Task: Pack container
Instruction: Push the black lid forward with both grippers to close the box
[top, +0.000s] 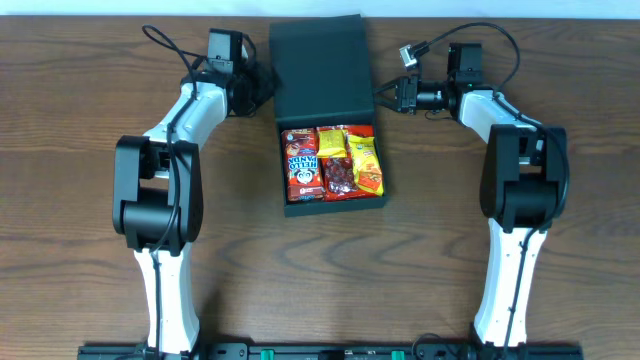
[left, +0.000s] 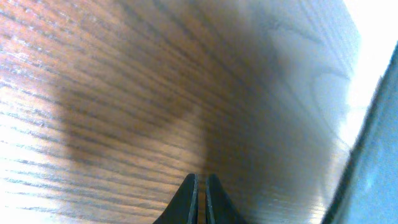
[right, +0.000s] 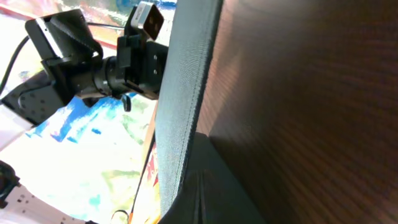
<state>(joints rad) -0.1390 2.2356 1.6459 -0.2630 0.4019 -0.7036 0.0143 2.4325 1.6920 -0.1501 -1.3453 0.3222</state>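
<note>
The dark container (top: 284, 205) sits open at the table's middle, with several snack packets (top: 333, 162) inside. Its flap lid (top: 320, 65) is folded back behind the box. My left gripper (top: 263, 86) is shut and empty beside the lid's left edge. In the left wrist view its fingers (left: 201, 188) hover over bare wood, with the container's side (left: 376, 155) at the right. My right gripper (top: 381, 98) is shut at the lid's right edge. In the right wrist view its fingers (right: 200, 196) rest against the lid's edge (right: 185, 93).
The wooden table (top: 90, 90) lies all round the container. Cables loop behind both wrists at the far edge (top: 165, 45). The left arm's wrist (right: 93, 65) shows beyond the lid in the right wrist view.
</note>
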